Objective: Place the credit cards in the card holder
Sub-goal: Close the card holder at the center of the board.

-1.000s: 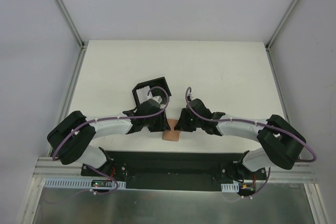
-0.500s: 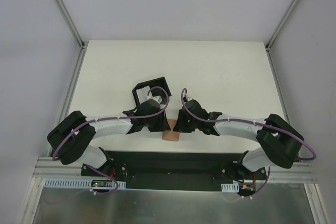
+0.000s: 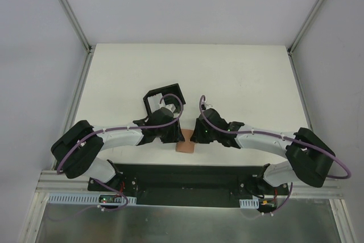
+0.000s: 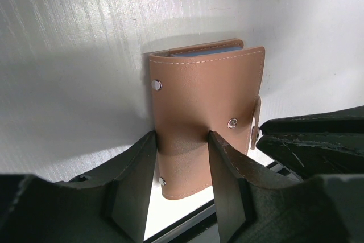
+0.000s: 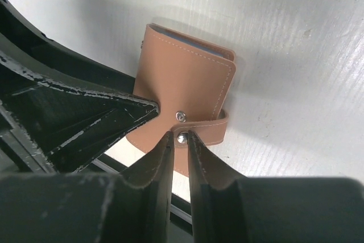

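The tan leather card holder (image 3: pixel 185 146) lies folded near the table's front edge, between the two grippers. My left gripper (image 4: pixel 181 153) is part open around its near part, one finger pressed against each side of the leather (image 4: pixel 205 95). A thin blue edge of the credit cards (image 4: pixel 202 53) shows between the covers at the far end, and again in the right wrist view (image 5: pixel 196 45). My right gripper (image 5: pixel 180 139) is shut on the end of the snap tab (image 5: pixel 209 129), with the metal stud between its fingertips. The tab wraps round the holder's edge (image 5: pixel 182 78).
A black open-sided box (image 3: pixel 164 95) stands on the table just behind the left gripper (image 3: pixel 172 135). The right gripper (image 3: pixel 194 135) faces it across the holder. The table's front edge and a dark base plate (image 3: pixel 187 174) lie right below the holder.
The right arm's elbow and its cable have swung a little out to the right. Both grippers and the card holder stay where they were.
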`<state>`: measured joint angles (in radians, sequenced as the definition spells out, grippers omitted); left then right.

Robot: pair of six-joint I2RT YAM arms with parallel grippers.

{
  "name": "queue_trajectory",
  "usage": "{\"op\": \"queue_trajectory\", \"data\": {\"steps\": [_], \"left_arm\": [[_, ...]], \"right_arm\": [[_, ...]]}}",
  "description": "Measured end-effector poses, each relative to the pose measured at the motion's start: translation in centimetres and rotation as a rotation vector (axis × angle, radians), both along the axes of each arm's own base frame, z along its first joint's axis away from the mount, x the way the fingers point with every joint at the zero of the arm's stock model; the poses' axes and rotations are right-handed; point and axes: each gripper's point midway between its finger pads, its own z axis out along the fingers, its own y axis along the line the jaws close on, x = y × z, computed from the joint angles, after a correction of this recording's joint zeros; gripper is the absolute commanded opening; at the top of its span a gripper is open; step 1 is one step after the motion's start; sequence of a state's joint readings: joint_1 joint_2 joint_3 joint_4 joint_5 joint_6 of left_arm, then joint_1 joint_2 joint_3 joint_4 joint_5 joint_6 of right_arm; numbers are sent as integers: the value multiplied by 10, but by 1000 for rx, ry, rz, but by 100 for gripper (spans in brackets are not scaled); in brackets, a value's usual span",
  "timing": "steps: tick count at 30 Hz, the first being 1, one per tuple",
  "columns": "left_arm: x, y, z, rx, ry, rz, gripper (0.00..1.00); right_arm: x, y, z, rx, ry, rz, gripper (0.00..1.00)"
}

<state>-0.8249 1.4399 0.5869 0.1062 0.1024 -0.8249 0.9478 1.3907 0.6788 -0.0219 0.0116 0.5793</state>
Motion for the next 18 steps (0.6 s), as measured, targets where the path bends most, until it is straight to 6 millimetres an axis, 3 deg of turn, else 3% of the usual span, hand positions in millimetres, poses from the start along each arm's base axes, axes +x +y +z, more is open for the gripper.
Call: {"op": "queue_trajectory", "data": {"steps": [18], "left_arm": [[0, 0, 0, 0, 0, 0, 42]], "right_arm": [[1, 2, -15, -24, 24, -6, 16]]}}
